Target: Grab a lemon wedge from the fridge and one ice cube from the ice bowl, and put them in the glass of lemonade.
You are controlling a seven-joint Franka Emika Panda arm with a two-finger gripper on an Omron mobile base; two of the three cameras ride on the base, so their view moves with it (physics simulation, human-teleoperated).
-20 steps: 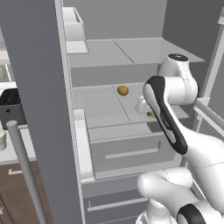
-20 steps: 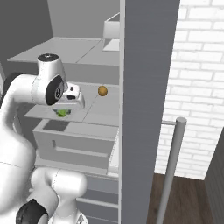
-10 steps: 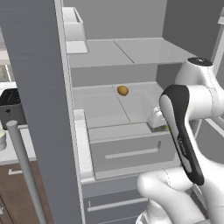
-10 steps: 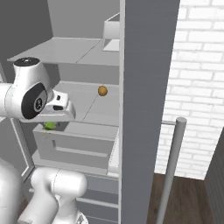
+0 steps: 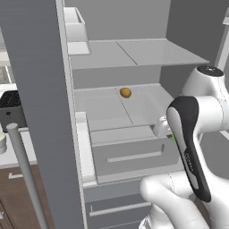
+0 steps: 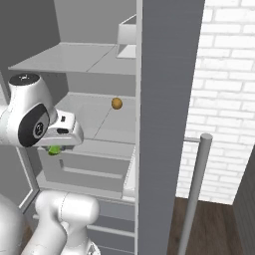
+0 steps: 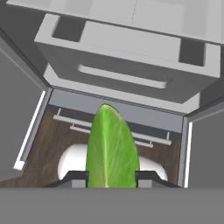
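The fridge (image 5: 134,58) stands open ahead of the arm, one fridge with two grey shelves showing and drawer fronts below them, and the big news is that the arm has swung back out of it: a second ago the hand was in over the lower shelf, and now it hangs out in front of the drawers (image 5: 129,156), off to the arm's right side. The gripper (image 7: 112,178) comes away loaded, its two dark fingers (image 7: 78,178) pinched on the lemon wedge (image 7: 112,144), which sticks up green between them in the hand view and peeks out as a small green spot under the hand (image 6: 54,149) from the right base camera. So the wedge has left the shelf and travels with the tool; by the look of it the first pick is done, and what remains is carrying it to the glass of lemonade and then fetching the ice. Behind the gripper, further in on the lower shelf, sits one small round brown-orange item (image 5: 125,92), untouched and well apart from the hand. The count: one fridge, at least two drawers, one wedge, one round item, one gripper clamped tight.
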